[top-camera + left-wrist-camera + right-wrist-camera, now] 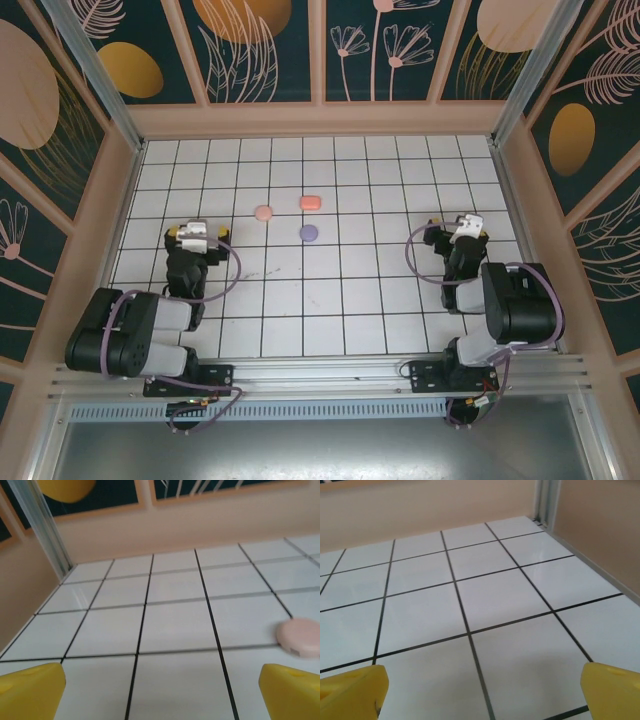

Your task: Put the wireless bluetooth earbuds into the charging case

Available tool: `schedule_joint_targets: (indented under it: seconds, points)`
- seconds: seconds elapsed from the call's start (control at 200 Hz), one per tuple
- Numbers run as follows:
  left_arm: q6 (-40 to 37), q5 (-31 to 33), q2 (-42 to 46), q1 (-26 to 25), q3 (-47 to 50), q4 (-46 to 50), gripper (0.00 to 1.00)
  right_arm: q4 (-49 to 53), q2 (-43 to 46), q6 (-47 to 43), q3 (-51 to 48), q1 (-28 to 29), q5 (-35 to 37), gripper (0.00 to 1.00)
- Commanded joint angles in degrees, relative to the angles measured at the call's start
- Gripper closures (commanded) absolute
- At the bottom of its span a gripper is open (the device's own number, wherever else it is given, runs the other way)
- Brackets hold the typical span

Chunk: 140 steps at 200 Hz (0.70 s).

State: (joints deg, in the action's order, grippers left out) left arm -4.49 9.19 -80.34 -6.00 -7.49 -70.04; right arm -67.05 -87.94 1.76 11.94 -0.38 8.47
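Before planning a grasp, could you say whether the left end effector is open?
Open: the left end effector has yellow fingers wide apart, nothing between them.

Bright, even light on the white tiled table; faint shadows. Left wrist view is soft: the pink case ahead-right of the left gripper blurs. Pale glare ahead-right of the right gripper.

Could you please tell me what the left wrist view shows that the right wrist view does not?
Left wrist view: a pale pink disc lying on the tiles at right, and the left corner post. Right wrist view: the right corner post beside a beige side wall. Both: the white gridded table, with the left gripper and right gripper each open, yellow tips in the bottom corners.
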Motion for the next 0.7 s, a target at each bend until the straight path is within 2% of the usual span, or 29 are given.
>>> schedule_joint_targets:
  seconds: [0.0, 0.085, 0.21, 0.305, 0.696]
  points:
    - [4.3, -8.9, -1.9, 3.9, -0.7, -8.2, 0.01, -5.0, -0.3, -0.5, 1.2, -1.7, -9.0, 0.01]
    - [5.5, -10.9, -6.8, 5.3, -0.9, -12.8, 0.01, -5.1, -0.3, -0.5, 1.2, -1.7, -9.1, 0.01]
    - [6.6, -15.7, -6.8, 7.6, -4.6, -5.7, 0.01, -4.4, -0.3, -0.4, 1.6, -1.8, -9.2, 0.01]
    - [8.5, -11.6, -7.0, 8.2, -6.0, -3.4, 0.01, -4.3, -0.2, -0.5, 1.5, -1.7, -8.9, 0.01]
    - [8.9, -10.3, -7.0, 8.2, -5.8, -3.8, 0.01, -3.9, -0.4, -0.7, 1.7, -1.2, -8.2, 0.01]
